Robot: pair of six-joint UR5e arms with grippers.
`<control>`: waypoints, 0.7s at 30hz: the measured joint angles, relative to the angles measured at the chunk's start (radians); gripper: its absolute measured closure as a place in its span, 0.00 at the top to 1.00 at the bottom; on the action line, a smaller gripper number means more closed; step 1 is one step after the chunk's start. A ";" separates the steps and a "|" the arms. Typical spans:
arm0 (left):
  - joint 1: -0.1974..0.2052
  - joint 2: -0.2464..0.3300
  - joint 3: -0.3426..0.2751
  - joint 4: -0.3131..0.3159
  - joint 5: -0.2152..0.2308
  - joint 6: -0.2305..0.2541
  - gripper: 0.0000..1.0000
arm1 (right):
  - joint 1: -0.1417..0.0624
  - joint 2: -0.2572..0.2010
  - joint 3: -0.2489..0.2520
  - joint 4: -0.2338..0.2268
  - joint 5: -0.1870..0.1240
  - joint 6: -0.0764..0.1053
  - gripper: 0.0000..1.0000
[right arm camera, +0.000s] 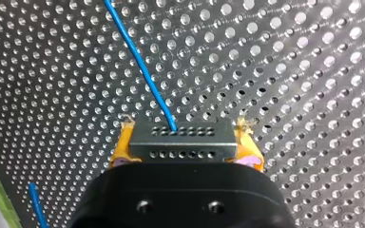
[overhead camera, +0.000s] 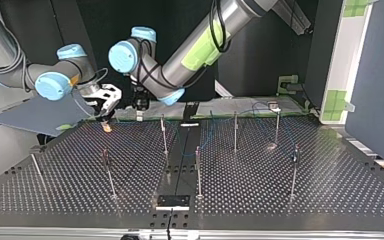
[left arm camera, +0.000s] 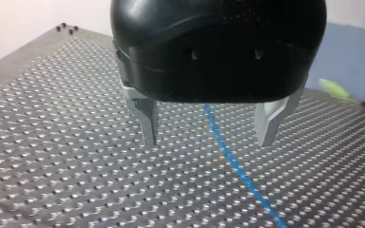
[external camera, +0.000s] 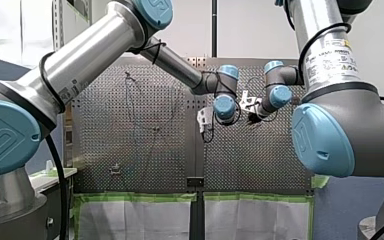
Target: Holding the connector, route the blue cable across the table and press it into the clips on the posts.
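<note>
While your right gripper (right arm camera: 185, 145) is clamped on the connector (right arm camera: 183, 135), with the blue cable (right arm camera: 140, 66) running straight ahead of it, centre your wide-open, empty left gripper (left arm camera: 208, 130) over the cable beneath its fingers before closing gently.

Seven posts (overhead camera: 198, 170), one blue cable (right arm camera: 142, 71), one connector (right arm camera: 183, 140), two arms (external camera: 80, 55)

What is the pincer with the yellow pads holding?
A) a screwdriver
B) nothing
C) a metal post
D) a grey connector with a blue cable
D: in the right wrist view, the right pincer is shut on a grey connector, with the blue cable running out of it.
</note>
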 joint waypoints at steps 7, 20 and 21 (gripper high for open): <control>-0.009 -0.028 0.056 -0.030 0.010 -0.009 1.00 | 0.003 -0.001 0.000 -0.002 0.000 -0.002 0.00; 0.010 -0.130 0.157 -0.060 -0.007 -0.026 1.00 | 0.006 -0.003 0.001 -0.005 -0.026 -0.003 0.00; 0.012 -0.137 0.164 -0.062 -0.009 -0.027 1.00 | 0.006 -0.003 0.000 -0.006 -0.030 -0.003 0.00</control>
